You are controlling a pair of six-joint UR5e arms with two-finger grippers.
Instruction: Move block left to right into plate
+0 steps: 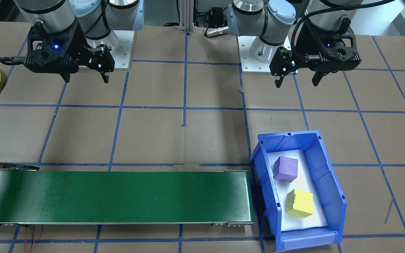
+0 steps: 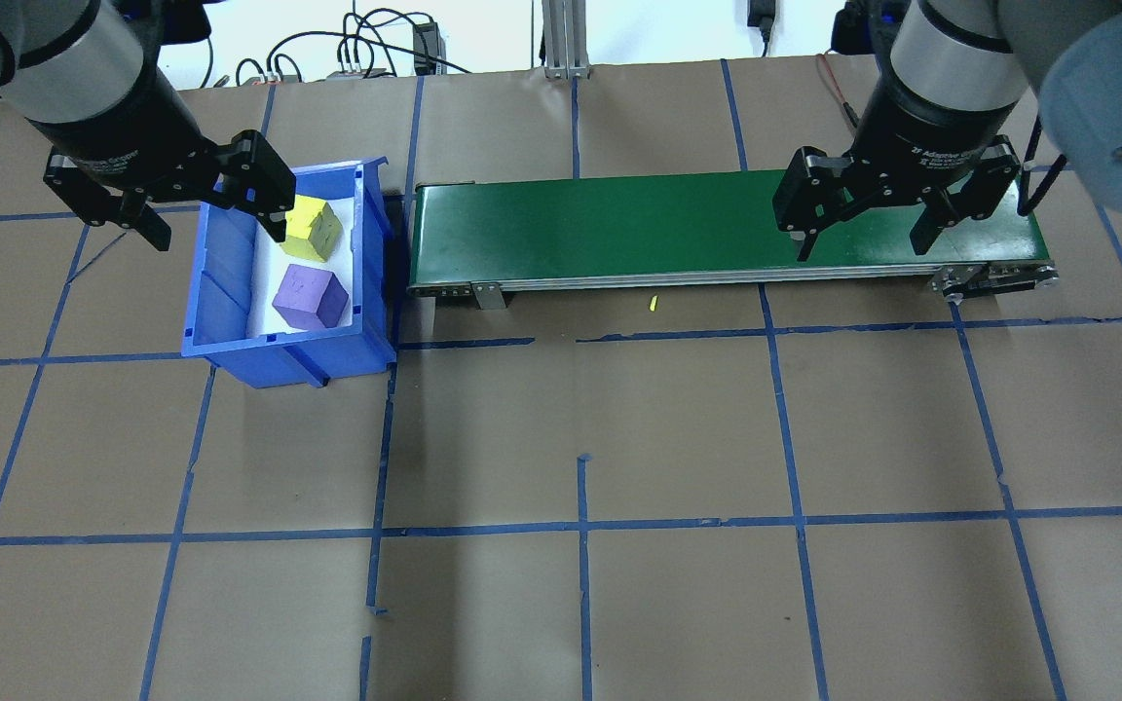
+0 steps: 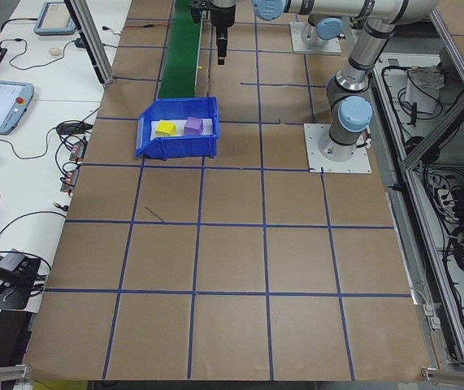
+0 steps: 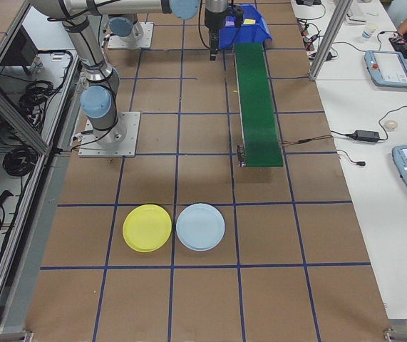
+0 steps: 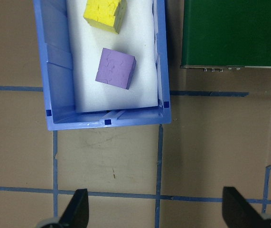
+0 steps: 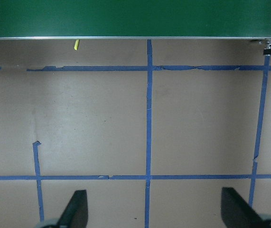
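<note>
Two blocks lie in a blue bin: a purple block and a yellow block. My left gripper hangs open above the table on the robot's side of the bin, holding nothing. The left wrist view shows the purple block and the yellow block well ahead of its fingertips. My right gripper hovers open and empty near the far end of the green conveyor. The yellow plate lies on the table beyond the conveyor's end, on the robot's right.
A light blue plate lies right beside the yellow one. The conveyor runs from the bin toward the plates. Blue tape lines grid the brown table cover. A small yellow scrap lies in front of the belt.
</note>
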